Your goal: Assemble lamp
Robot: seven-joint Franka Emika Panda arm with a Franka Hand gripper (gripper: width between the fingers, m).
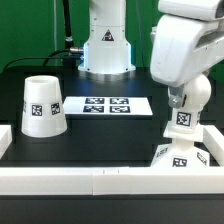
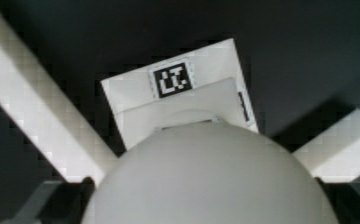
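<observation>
I see the arm reaching down at about four o'clock on the black table (image 1: 100, 135), close to the white rail (image 1: 100, 180) along the table's near edge. The gripper (image 1: 180, 128) hangs directly over the lamp base (image 1: 180, 155), which sits in the near corner at the exterior view's right. In the exterior view a tagged white piece stands upright on the base between the fingers; I take it for the neck of the bulb (image 2: 203, 170).

The wrist view confirms this: the rounded white bulb fills the lower middle of the picture, with the square base (image 2: 186, 85) behind it showing one tag on its upper face. Dark finger pads (image 2: 49, 200) flank the bulb on both sides. They appear to press against it, so I record the gripper as clenched on the bulb.

The shade (image 1: 42, 106) stands at nine o'clock, wide end down, well apart from the base. The marker board (image 1: 108, 104) lies flat near the centre, just beside the shade toward the exterior view's right. I note the robot's pedestal (image 1: 105, 50) at twelve o'clock.
</observation>
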